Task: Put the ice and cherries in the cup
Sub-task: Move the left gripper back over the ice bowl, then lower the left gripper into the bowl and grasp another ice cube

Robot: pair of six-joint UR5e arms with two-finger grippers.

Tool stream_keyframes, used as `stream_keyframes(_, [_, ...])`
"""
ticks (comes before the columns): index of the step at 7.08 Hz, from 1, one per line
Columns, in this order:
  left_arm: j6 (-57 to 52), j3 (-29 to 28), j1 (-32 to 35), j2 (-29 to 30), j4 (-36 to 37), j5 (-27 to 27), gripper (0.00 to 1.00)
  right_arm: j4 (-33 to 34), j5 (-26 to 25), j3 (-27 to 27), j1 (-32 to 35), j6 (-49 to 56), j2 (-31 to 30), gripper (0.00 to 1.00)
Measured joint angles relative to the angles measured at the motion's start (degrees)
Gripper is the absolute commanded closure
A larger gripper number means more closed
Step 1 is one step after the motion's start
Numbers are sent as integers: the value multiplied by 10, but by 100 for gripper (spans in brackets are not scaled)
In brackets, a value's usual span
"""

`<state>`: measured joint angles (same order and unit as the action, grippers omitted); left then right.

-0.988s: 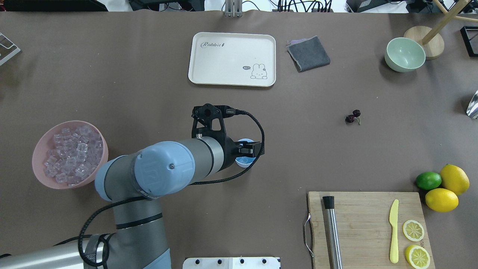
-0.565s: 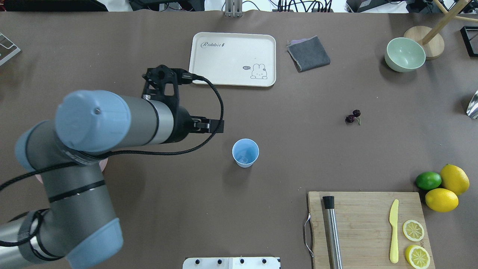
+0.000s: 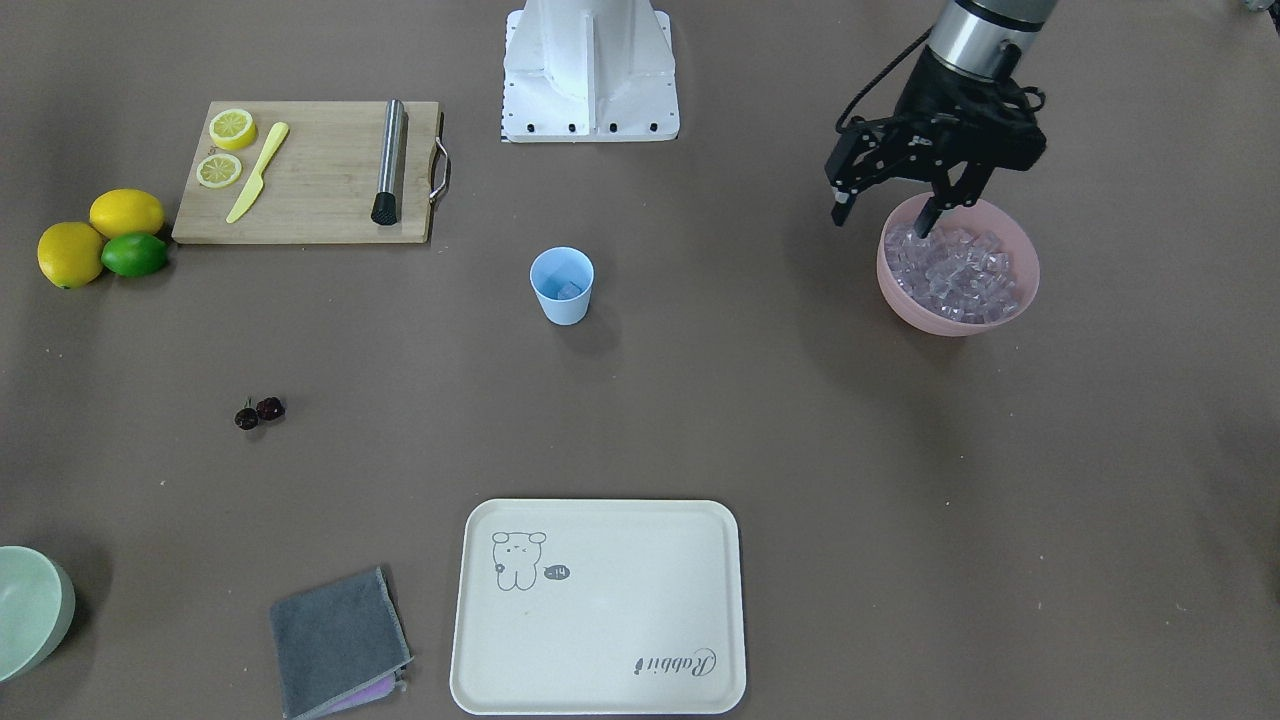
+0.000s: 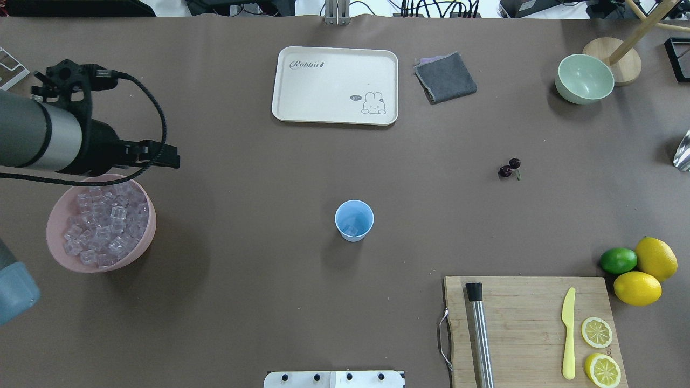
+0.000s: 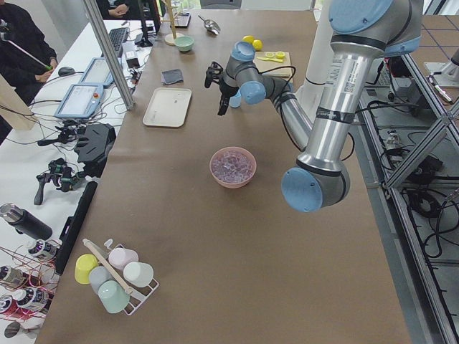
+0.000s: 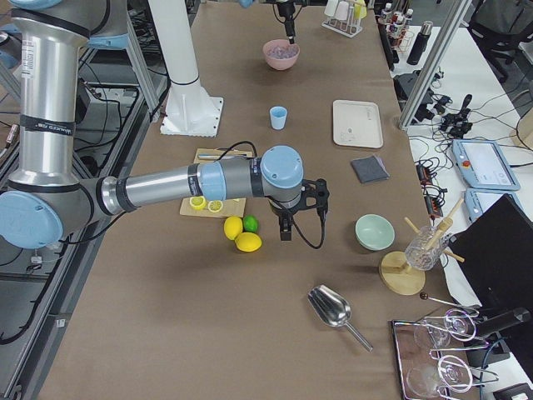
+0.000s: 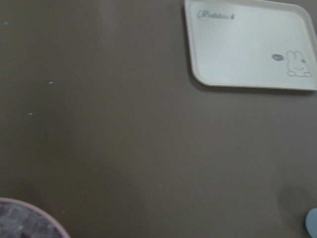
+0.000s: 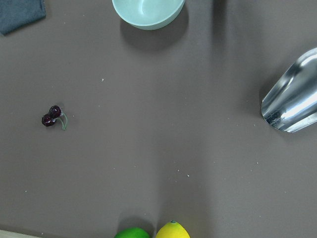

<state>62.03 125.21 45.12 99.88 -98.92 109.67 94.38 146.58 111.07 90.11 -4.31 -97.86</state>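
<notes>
The cup (image 4: 354, 220) stands upright near the middle of the table, well apart from everything else. At least one ice cube (image 3: 568, 290) shows at its bottom, so the ice half of the job looks begun; how many cubes are inside cannot be told. The rest of the ice (image 3: 955, 268) is piled in the pink bowl (image 3: 948, 322) towards the robot's left end of the table. The left gripper (image 3: 885, 215) hangs high on the cup's side of the bowl, fingers spread wide with nothing between them. Both fingertips are still outside the rim, which reads as lining up for another cube. The cherries (image 4: 509, 167) lie on the bare table on the robot's right side, well apart from the cup, so that half is not yet done. The right gripper (image 6: 286, 227) shows only in a side view, near the whole lemons (image 6: 246, 242) and the lime (image 6: 250, 222). Whether it is spread or closed cannot be told.
</notes>
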Motion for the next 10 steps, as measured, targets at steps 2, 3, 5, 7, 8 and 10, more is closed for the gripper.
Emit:
stream_keyframes(2, [7,7,26,-49,-3,1,3,0,1,3,0,1,2,0])
stream_keyframes(3, [27,10,35,-69,-6,0,3,0,2,3,-3,1,4,0])
stream_keyframes(5, [111,9,40,-104,-37,-3,3,1,10,-2,-9,1,20,0])
stream_keyframes(7, [166,6,19,-143,-87,-19,3,1,15,-7,-14,0,27,0])
stream_keyframes(8, [191,2,-13,-154,-97,-44,3,1,18,-8,-18,0,28,0])
stream_keyframes(10, [231,-14,-75,-162,-123,-87,3,0,22,-8,-27,-1,30,0])
